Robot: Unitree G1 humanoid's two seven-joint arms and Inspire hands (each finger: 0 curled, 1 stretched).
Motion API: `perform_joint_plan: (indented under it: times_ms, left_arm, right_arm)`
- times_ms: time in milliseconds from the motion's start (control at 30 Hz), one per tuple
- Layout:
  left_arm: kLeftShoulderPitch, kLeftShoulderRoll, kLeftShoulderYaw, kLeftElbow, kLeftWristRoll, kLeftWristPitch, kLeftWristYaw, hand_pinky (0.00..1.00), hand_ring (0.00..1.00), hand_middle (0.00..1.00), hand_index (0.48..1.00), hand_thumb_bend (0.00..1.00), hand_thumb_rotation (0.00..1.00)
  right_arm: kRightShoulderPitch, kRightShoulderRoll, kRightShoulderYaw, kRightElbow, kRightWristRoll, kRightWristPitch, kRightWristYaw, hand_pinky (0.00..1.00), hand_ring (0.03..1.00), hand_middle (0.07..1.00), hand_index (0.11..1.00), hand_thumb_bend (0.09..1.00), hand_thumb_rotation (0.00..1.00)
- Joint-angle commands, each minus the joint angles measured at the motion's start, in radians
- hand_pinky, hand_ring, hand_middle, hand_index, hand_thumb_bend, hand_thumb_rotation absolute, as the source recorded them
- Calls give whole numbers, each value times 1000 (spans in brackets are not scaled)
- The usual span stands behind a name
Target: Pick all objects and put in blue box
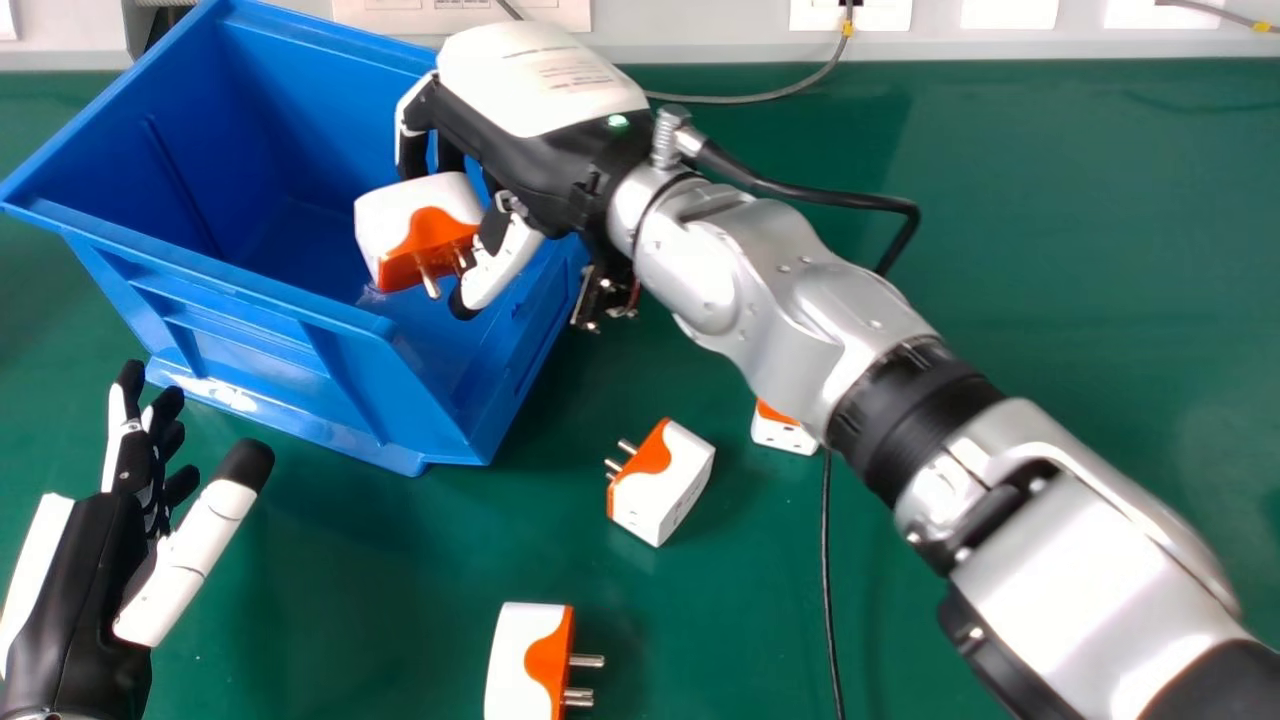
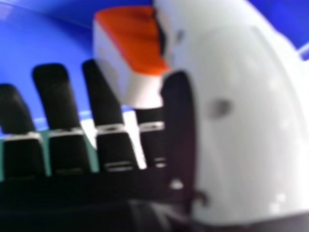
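Above the blue box (image 1: 255, 280), the right fingers (image 1: 500, 262) pinch a plug adapter (image 1: 415, 232); next, they should release it inside.

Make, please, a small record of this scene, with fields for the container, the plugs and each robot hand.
container: blue box, on green table
held: white-and-orange plug, over the box's opening
right robot hand: pinching that plug between thumb and fingers
left robot hand: open, empty
loose on table: near plug, cut by the view's bottom edge; middle plug; far plug, partly hidden by right arm
task state: unfinished
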Motion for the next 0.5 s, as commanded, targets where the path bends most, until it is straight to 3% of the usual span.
perform_joint_plan:
  times_ms: [0,133,267,467]
  left_arm:
    - [7,-2,-1,-29,-1,-9,2,950,1000,1000,1000,905,787]
    - [20,-9,-4,-56,-2,8,4,948,1000,1000,1000,900,787]
    - [27,-15,-6,-68,-6,11,2,947,1000,1000,1000,898,785]
    - [35,-21,-11,-69,-13,-1,-1,946,1000,1000,1000,905,787]
  right_arm:
    - [-92,27,16,40,-17,2,-48,309,404,523,514,499,0]
    - [-146,64,34,123,-26,16,-86,319,425,525,492,497,0]
    - [-179,99,37,171,-22,39,-103,334,444,512,481,498,0]
    - [-201,133,34,202,-18,71,-136,361,452,495,478,499,0]
